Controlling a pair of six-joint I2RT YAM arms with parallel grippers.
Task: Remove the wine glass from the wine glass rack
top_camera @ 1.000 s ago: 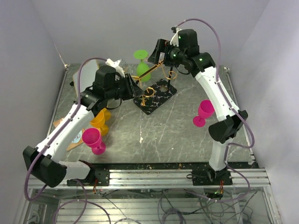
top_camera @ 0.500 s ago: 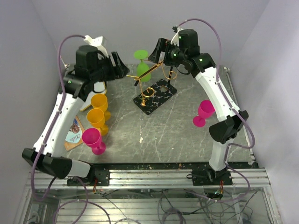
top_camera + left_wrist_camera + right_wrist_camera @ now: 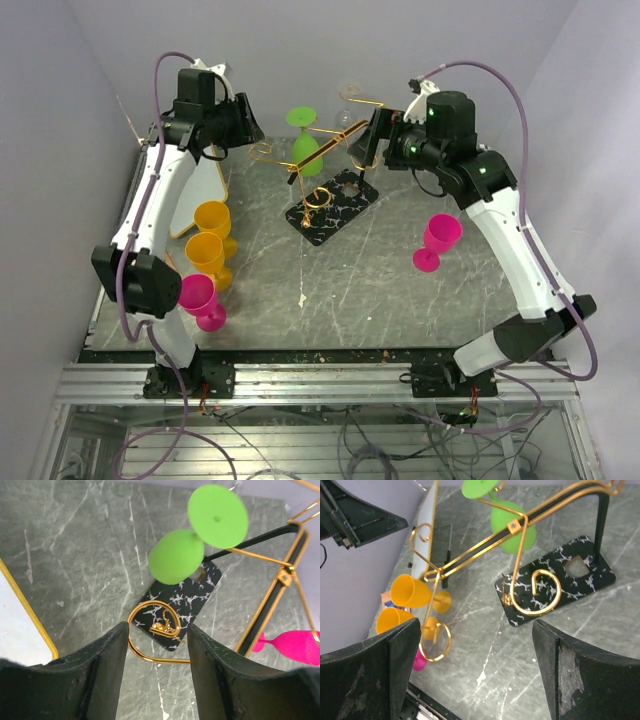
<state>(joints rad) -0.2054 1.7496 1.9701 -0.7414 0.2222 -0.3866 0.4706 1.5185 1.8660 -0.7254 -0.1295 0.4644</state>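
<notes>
The green wine glass (image 3: 306,145) hangs upside down from the gold wire arm of the wine glass rack (image 3: 333,208). Its foot is uppermost and its bowl mouth faces down, with the stem near upright and leaning slightly, just above the far left end of the rack's black marbled base. The left gripper (image 3: 252,128), off the rack's left end, has its jaws partly apart and empty; the right gripper (image 3: 366,140), by the rack's right end, gapes wide, holding nothing.

Setting: robotics lab test cell, not domestic.
Evidence: plain pale walls (image 3: 300,50) box in grey marble-look surface (image 3: 380,290).
Aluminium extrusion rail (image 3: 320,378) along near edge; left arm base (image 3: 185,378) and right arm base (image 3: 445,380) bolted on.
Loose wiring (image 3: 360,440) hanging below rail.
</notes>
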